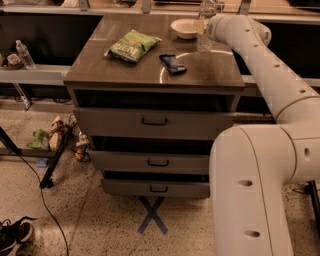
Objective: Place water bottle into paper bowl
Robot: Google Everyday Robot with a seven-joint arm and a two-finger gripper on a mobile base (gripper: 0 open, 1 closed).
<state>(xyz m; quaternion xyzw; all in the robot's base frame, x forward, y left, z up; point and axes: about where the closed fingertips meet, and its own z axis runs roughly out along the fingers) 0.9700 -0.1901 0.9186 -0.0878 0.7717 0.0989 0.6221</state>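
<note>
The water bottle [204, 44] is a tall clear bottle standing upright at the back right of the cabinet top [150, 70], just right of the paper bowl [184, 28]. The bowl is small, white and shallow, and it looks empty. My gripper [201, 27] reaches in from the right and is closing around the bottle's middle. The bottle's cap end [206, 7] shows above the gripper and its base is close to the wood. My white arm [270, 65] runs down the right side of the view.
A green snack bag [132, 45] and a dark blue packet [172, 63] lie on the cabinet top. Three drawers are below. A smaller bottle [24, 54] stands on a left shelf. Cable, litter and shoes [15, 237] are on the floor, with a blue X [151, 221].
</note>
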